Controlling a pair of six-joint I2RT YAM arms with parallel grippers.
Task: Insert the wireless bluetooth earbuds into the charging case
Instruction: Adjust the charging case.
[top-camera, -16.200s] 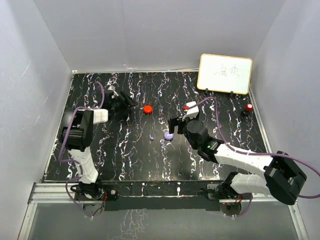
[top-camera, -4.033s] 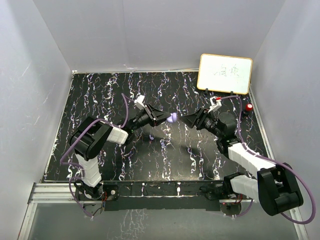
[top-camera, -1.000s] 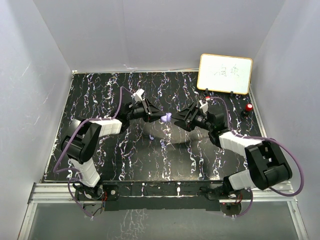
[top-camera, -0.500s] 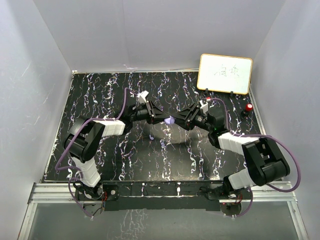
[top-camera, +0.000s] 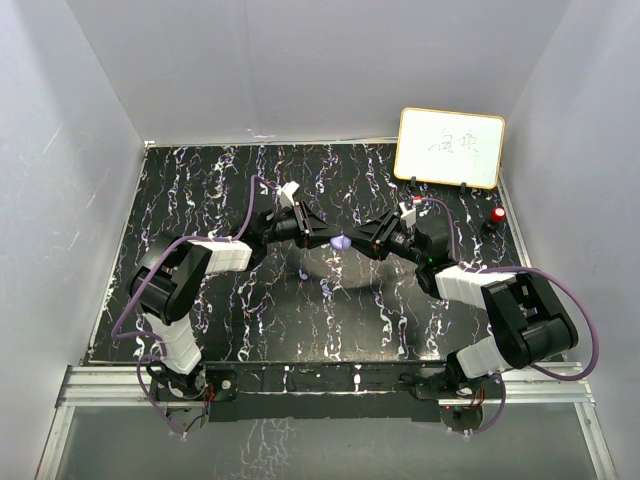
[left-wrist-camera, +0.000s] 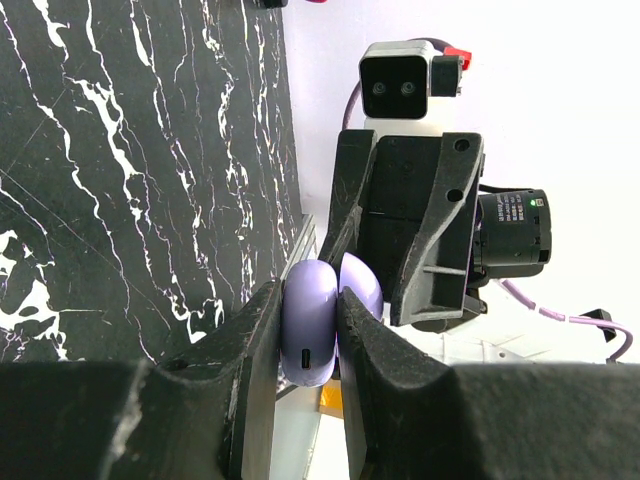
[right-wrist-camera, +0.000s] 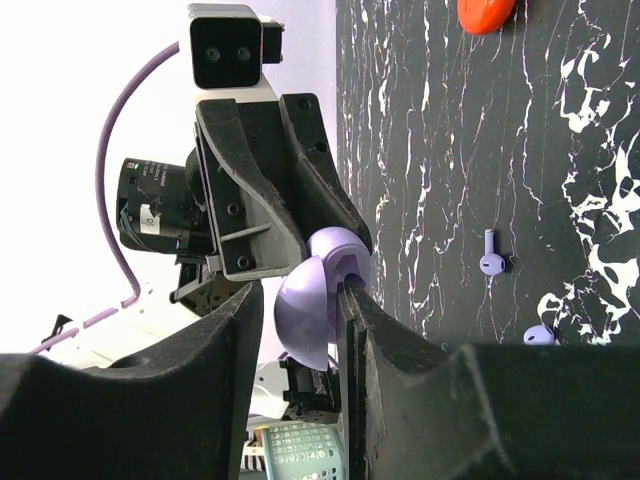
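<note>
Done: charging case (left-wrist-camera: 310, 330) ajar — left fingers (left-wrist-camera: 255, 380) clamp it; right fingers (right-wrist-camera: 400, 400), hold unclear. Pending: earbuds (right-wrist-camera: 490, 262) on desk (right-wrist-camera: 450, 150) below case.

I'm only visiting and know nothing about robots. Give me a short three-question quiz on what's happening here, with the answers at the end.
1. True or false: the purple case is lying on the table.
2. How many purple earbuds lie loose on the table? A none, B two, C five.
3. Fill in: the white board stands at the far ____ corner of the table.
Key: 1 false; the left gripper and right gripper hold it in the air between them. 2 B. 3 right.
</note>
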